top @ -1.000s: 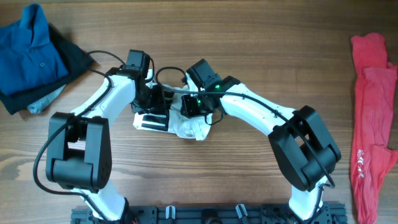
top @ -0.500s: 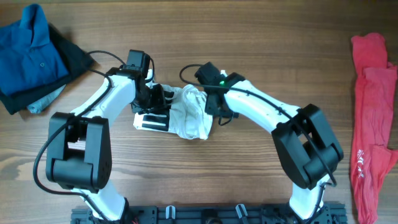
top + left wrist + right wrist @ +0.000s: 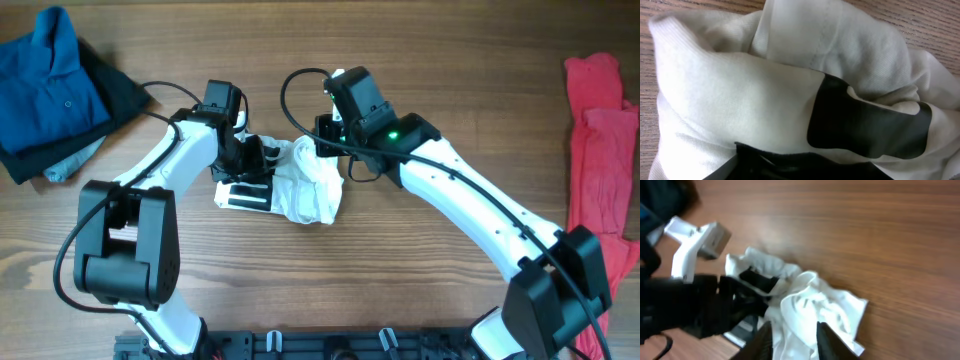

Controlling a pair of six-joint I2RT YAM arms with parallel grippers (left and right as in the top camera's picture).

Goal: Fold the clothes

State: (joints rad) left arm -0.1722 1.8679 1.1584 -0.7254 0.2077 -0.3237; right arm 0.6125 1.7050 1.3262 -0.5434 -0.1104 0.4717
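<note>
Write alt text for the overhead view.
A crumpled white T-shirt with black print lies on a wooden table, the left arm reaching onto it, the right arm beside it. A blue polo lies top left, red shirts far right.

This looks like a robotics laboratory bench. Two white-and-black robot arms stand on a black mounting rail at the near edge of a plain wooden tabletop, with loose black cables running over them. Heaps of clothes lie in the far left corner and along the right edge.
</note>
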